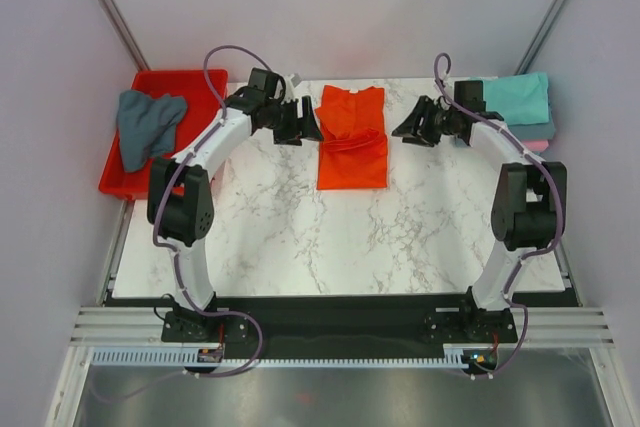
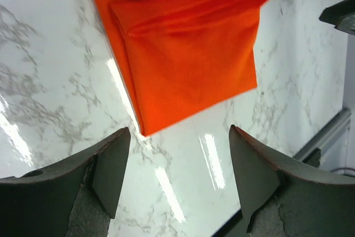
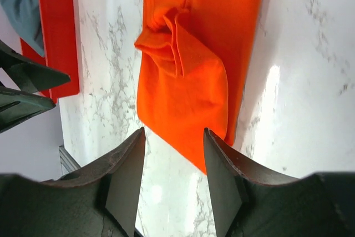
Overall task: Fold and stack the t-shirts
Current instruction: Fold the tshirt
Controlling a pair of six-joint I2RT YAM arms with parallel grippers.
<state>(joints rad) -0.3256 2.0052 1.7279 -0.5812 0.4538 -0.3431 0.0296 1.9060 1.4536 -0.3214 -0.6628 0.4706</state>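
Observation:
The orange-red t-shirt (image 1: 352, 137) lies partly folded at the back middle of the marble table, its lower part doubled up into a rectangle. It also shows in the left wrist view (image 2: 188, 54) and the right wrist view (image 3: 194, 65). My left gripper (image 1: 308, 125) is open and empty just left of it. My right gripper (image 1: 408, 127) is open and empty just right of it. A slate grey-blue t-shirt (image 1: 148, 125) lies crumpled in the red tray (image 1: 195, 82). A folded teal t-shirt (image 1: 518, 97) tops a stack over a pink one (image 1: 540, 145) at the back right.
The red tray stands at the table's back left edge, partly overhanging; it also shows in the right wrist view (image 3: 55, 31). The stack sits at the back right corner. Grey walls and metal frame posts close the back.

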